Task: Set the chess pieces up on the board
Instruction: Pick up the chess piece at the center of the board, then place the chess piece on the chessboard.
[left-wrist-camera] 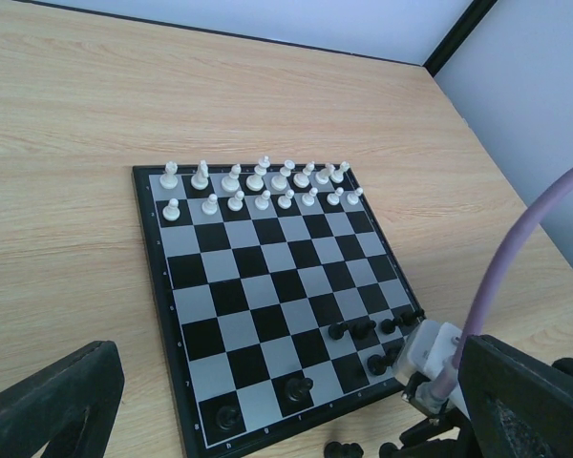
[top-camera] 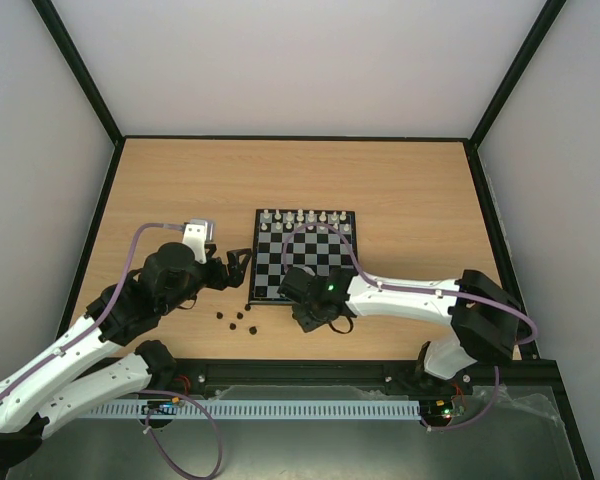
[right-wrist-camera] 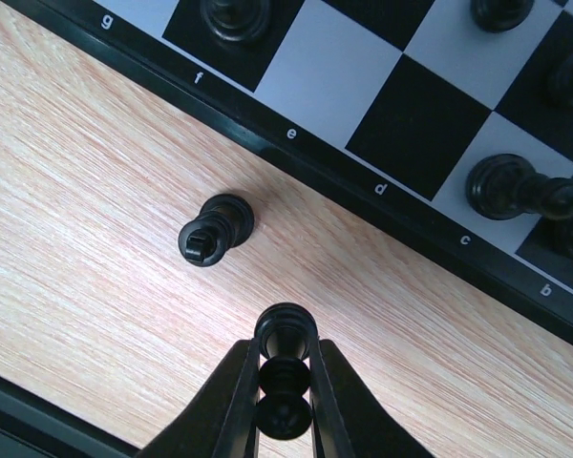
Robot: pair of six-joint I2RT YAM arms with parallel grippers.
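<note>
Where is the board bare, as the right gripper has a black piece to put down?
Bare: the checkered chessboard's middle rows, between the small white pieces at the far edge and the tiny black pieces nearer; also edge squares e and d. Crowded: the c-to-a corner.

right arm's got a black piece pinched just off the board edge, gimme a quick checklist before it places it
1. Grip: right gripper shut on the small black chess piece, centred between the fingers: ok
2. Target: squares d and e in the edge row of the black and grey-white checkered chessboard are free: ok
3. Path: a loose black piece sits on the wooden table close to the line toward e: not ok
4. Other arm: left gripper open, off the board's left side: ok
5. Kind of piece held: cannot tell
</note>
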